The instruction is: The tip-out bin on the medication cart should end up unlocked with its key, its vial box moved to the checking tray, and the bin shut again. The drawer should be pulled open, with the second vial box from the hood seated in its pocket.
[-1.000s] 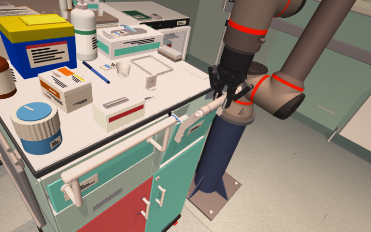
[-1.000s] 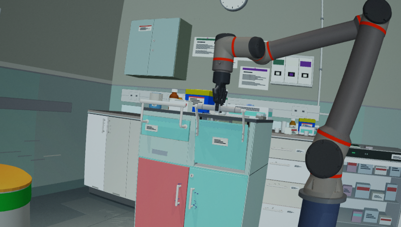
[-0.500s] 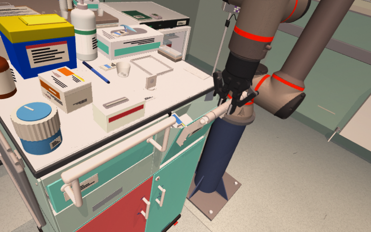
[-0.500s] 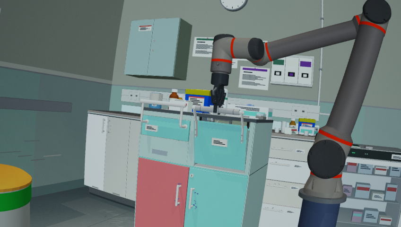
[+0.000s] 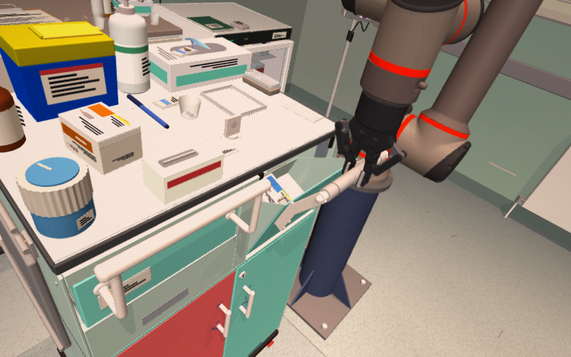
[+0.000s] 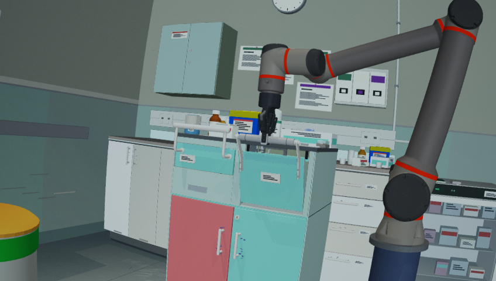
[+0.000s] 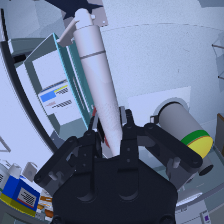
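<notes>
A vial box [image 5: 279, 189] [image 7: 55, 100] with a blue and yellow label sits inside the tip-out bin [image 5: 294, 189] [image 6: 272, 177], which is tilted out from the cart's right front. The bin's pale bar handle [image 5: 342, 184] [image 6: 268, 140] [image 7: 100, 83] runs across its top edge, and my gripper [image 5: 363, 174] [image 6: 265, 139] [image 7: 110, 133] is closed around that bar. The checking tray [image 5: 233, 100] is a thin rectangular frame on the cart top. The drawer [image 5: 160, 257] [image 6: 205, 158] sits left of the bin with its long handle [image 5: 181, 229]. I cannot see the key.
Behind the cart top stand a white hood [image 5: 269, 59], a blue and yellow bin [image 5: 59, 63] and a white bottle [image 5: 131, 48]. Boxes, a pen [image 5: 147, 111], a cup [image 5: 189, 105] and a blue-lidded jar [image 5: 57, 195] crowd the top. My arm's pedestal [image 5: 337, 244] stands right of the cart.
</notes>
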Available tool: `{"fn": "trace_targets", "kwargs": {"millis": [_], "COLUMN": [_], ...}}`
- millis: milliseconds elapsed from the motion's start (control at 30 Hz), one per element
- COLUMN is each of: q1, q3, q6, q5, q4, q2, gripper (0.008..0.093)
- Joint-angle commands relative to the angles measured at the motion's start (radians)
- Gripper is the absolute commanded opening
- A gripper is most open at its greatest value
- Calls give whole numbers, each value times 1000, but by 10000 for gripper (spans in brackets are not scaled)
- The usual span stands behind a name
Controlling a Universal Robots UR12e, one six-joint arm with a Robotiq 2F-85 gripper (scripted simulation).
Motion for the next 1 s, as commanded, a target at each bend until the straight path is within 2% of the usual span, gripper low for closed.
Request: {"fn": "trace_targets", "kwargs": {"millis": [0,967], "q1": [2,72], "q3": [0,16], "q6": [2,72], "q5": [0,0], "q4": [-2,-61], "q2": [1,44], "gripper": [80,80]}}
